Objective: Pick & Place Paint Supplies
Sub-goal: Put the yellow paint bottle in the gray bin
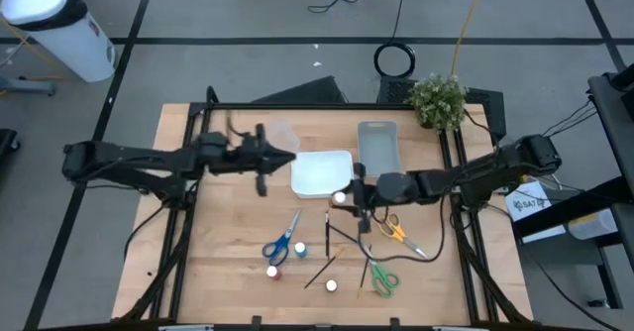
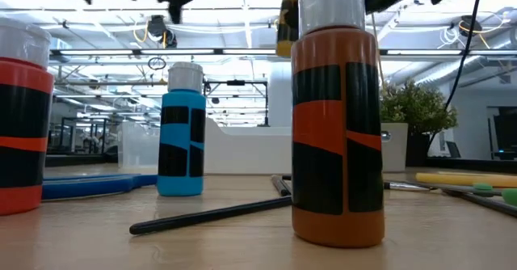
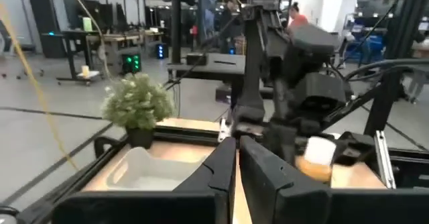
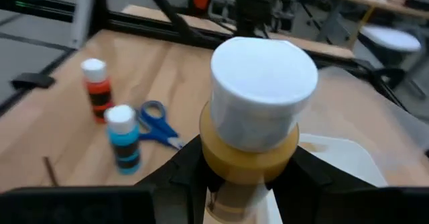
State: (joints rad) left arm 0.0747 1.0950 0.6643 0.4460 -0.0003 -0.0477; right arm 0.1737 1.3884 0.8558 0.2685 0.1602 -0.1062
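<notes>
My right gripper (image 1: pixel 346 195) (image 4: pixel 249 170) is shut on a yellow paint pot with a white top (image 4: pixel 263 83) (image 1: pixel 340 197), beside the near right corner of the white tray (image 1: pixel 322 172). In the low view the pot (image 2: pixel 287 21) hangs high over the table. My left gripper (image 1: pixel 291 157) (image 3: pixel 236 162) hovers shut and holds nothing, over the white tray's left edge. An orange pot (image 2: pixel 335 132), a blue pot (image 2: pixel 182 132) and a red pot (image 2: pixel 20 132) stand upright on the near table. A dark brush (image 2: pixel 210 215) and blue scissors (image 1: pixel 282 240) lie flat there. My right gripper pinches the pot's yellow body (image 4: pixel 251 155), just under the white top, between its two fingers. The fingers reach in roughly level from the table's right side. The pot stands upright in the hold, lifted clear of the table.
A grey tray (image 1: pixel 378 145) and a clear tray (image 1: pixel 282 133) sit at the far side, a small potted plant (image 1: pixel 438 98) at the far right corner. Orange-yellow scissors (image 1: pixel 394 229), green scissors (image 1: pixel 381 279) and more brushes (image 1: pixel 342 240) lie near the front.
</notes>
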